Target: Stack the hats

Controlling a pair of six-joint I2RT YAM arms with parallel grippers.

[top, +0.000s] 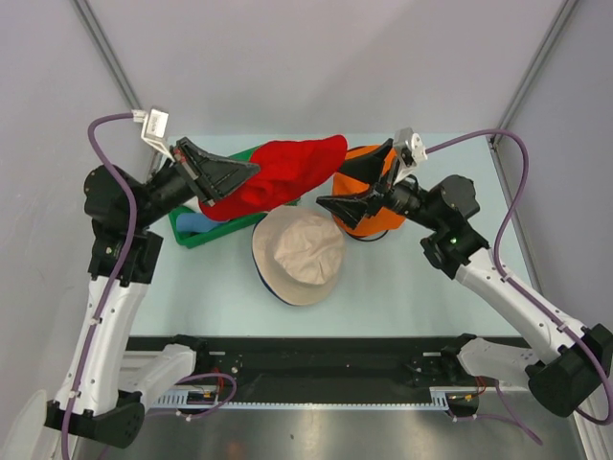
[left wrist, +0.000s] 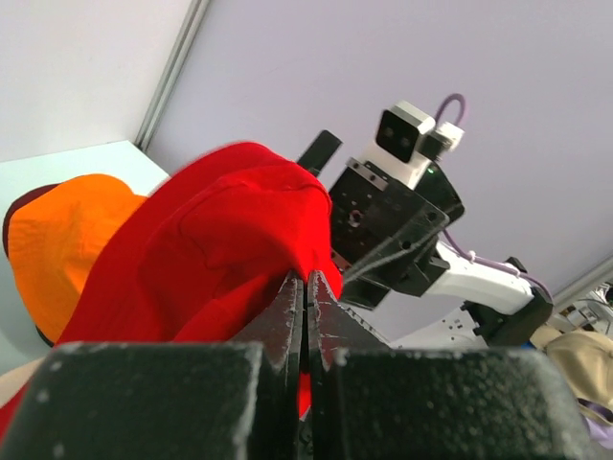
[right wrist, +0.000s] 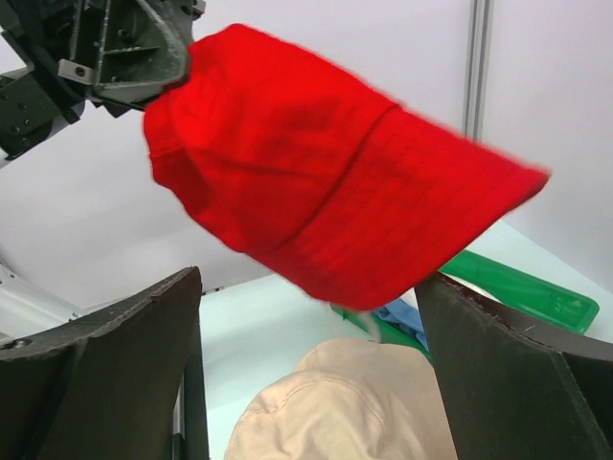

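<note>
One red hat (top: 292,171) hangs limp and creased, pinched by left gripper (left wrist: 306,287).

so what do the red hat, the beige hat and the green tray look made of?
Red hat: soft matte woven cloth, likely cotton; visible weave, droops from the left end effector.
Beige hat: similar matte fabric; stitched seams, creased crown.
Green tray: probably moulded plastic; smooth, slightly glossy, crisp rim.
</note>
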